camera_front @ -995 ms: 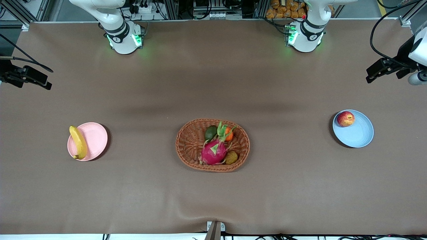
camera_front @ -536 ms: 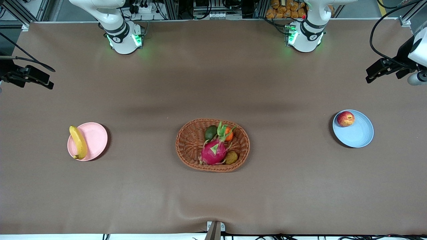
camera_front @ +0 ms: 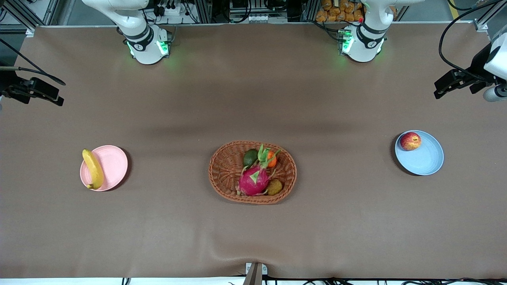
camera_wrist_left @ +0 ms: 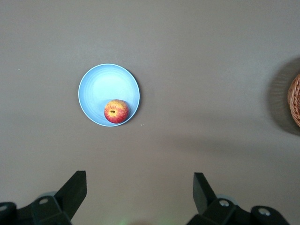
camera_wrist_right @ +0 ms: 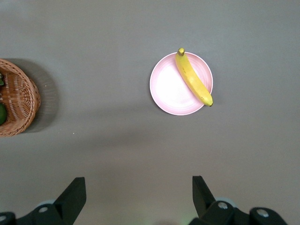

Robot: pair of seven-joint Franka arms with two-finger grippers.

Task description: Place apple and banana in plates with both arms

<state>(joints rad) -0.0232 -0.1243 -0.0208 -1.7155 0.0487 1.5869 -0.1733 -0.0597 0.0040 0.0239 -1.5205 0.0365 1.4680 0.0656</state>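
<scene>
Apple on the blue plate, banana on the pink plate, both arms raised high and empty.

The smooth red-yellow apple [camera_front: 410, 141] sits in the matte light blue plate [camera_front: 425, 162] toward the left arm's end of the brown table [camera_front: 253, 99]; the curved yellow banana [camera_front: 93, 168] lies across the rim of the pale pink plate [camera_front: 115, 164] toward the right arm's end. Between them an oval woven wicker basket [camera_front: 225, 170] holds a magenta dragon fruit [camera_front: 253, 180], tangerine [camera_front: 271, 159] and avocado [camera_front: 250, 157]. The left gripper [camera_wrist_left: 139, 191] hangs high over bare table beside the blue plate, fingers spread wide, holding nothing; the right gripper [camera_wrist_right: 138, 194], beside the pink plate, likewise.
</scene>
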